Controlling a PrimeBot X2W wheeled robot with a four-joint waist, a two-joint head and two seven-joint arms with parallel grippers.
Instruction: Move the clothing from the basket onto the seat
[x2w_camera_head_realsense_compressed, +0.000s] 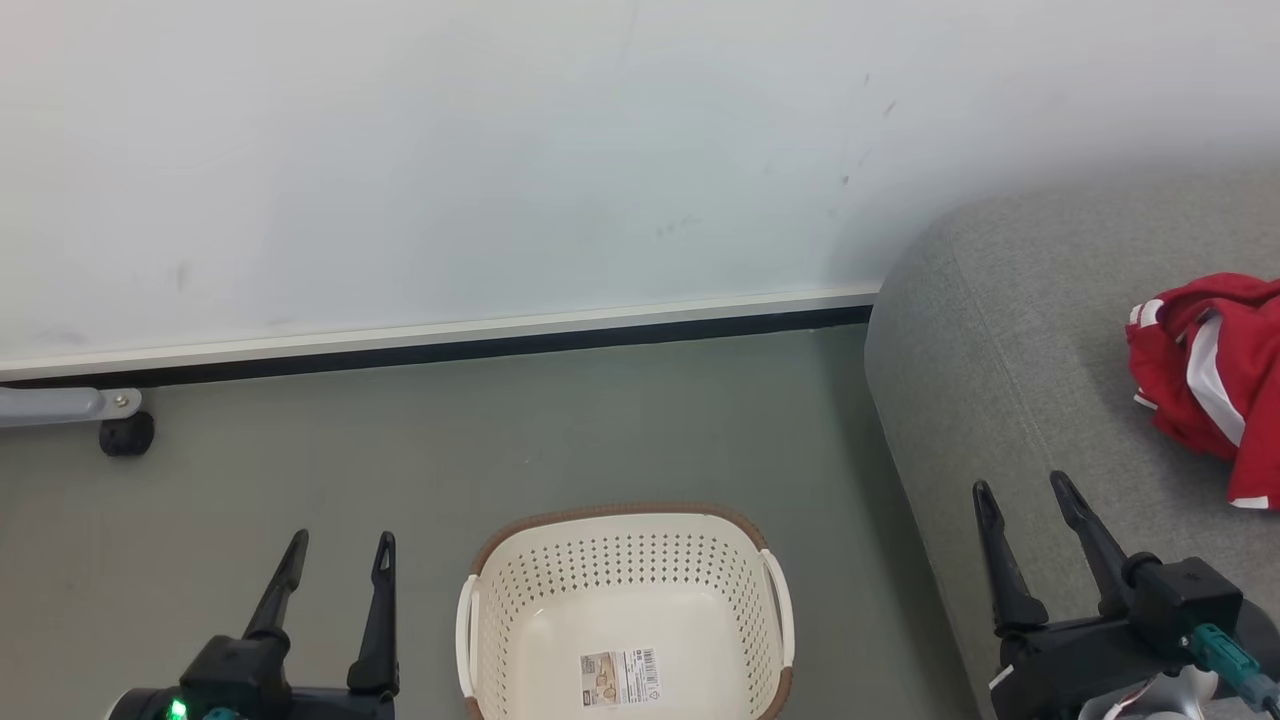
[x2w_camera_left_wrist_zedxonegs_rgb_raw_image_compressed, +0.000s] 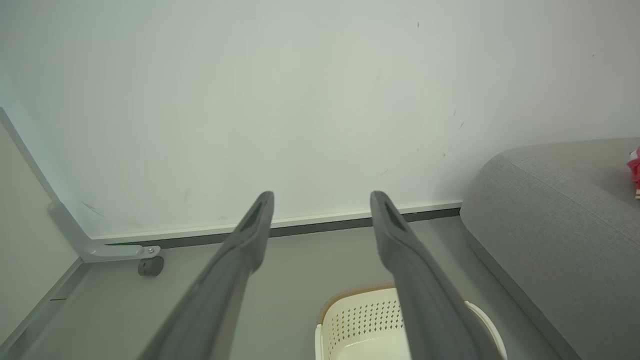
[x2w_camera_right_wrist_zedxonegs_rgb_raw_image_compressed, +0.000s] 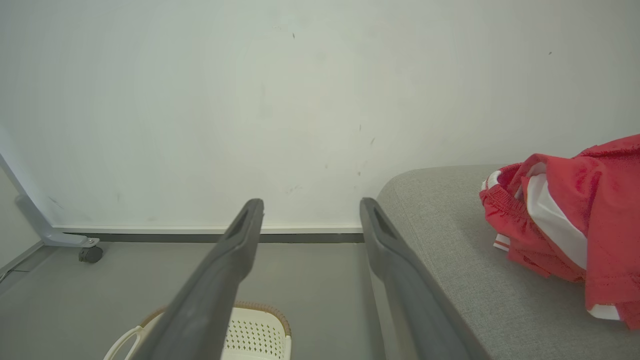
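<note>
My left claw (x2w_camera_head_realsense_compressed: 342, 542) and right claw (x2w_camera_head_realsense_compressed: 1022, 487) are released. The red clothing (x2w_camera_head_realsense_compressed: 1200, 380), perhaps shorts, lies on the sofa (x2w_camera_head_realsense_compressed: 1000, 350) at right, with the basket (x2w_camera_head_realsense_compressed: 620, 570) at bottom centre.

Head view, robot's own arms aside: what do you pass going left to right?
caster wheel → basket → sofa → red clothing, lying on the sofa

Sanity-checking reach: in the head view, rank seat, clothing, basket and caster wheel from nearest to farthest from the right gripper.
1. seat: the right gripper sits over its near edge.
2. clothing, on the seat to the right.
3. basket, on the floor to the left.
4. caster wheel: far left, by the wall.
</note>
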